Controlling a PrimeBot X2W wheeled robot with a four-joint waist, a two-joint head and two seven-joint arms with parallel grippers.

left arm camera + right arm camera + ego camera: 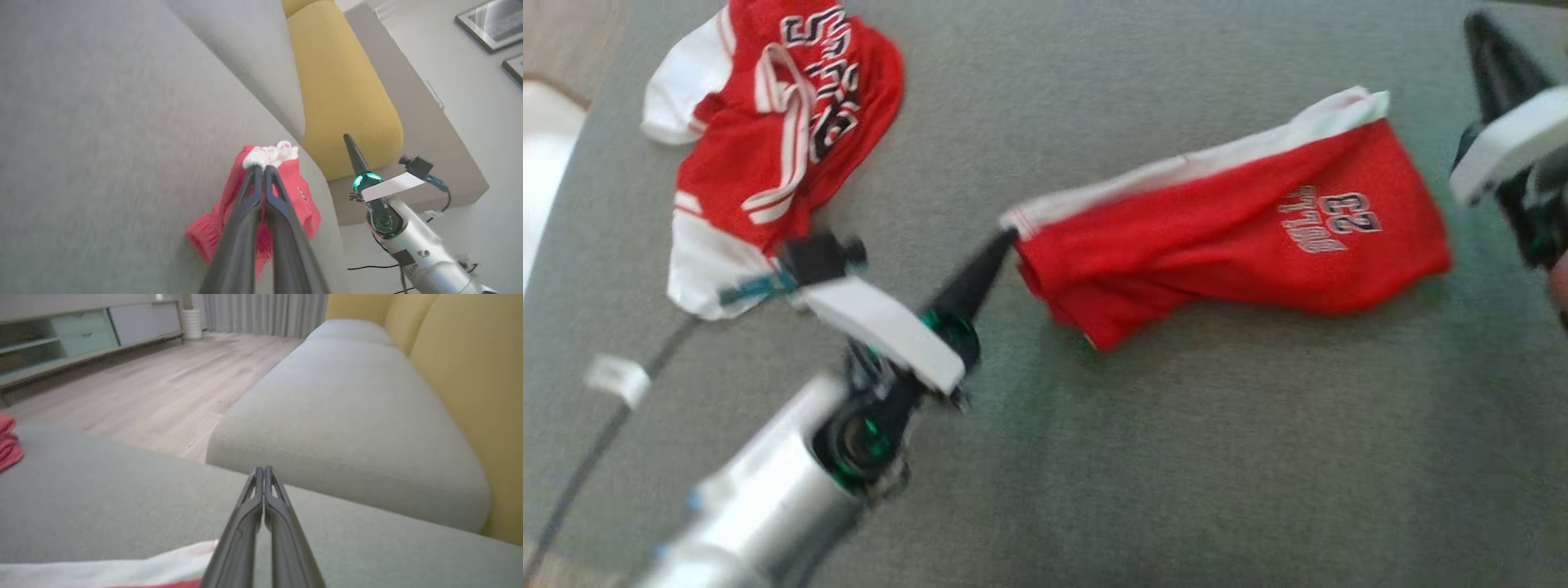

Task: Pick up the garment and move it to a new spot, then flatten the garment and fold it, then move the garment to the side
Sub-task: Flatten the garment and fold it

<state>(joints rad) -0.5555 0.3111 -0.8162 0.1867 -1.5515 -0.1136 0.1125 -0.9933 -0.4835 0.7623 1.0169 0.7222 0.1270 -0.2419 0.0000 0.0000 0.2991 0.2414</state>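
Surface before me: grey fabric seat cushion (pixel 1176 457), flat, weave even, slight blur in the head view.

Item 1: red shorts (pixel 1225 237), right of centre. Lying stretched out sideways and rumpled; white band along the far edge; white-edged black "23" print near the right end, facing up. Left end narrows to a white corner.

Item 2: red-and-white jersey (pixel 768 139), bunched in a heap at the far left, near the cushion's edge. Black lettering on top, white sleeves folded under and out.

Items 1 and 2 apart, bare grey fabric between.

Right wrist view: second cushion (pixel 347 416) adjoining; wooden floor (pixel 143 388) beyond.
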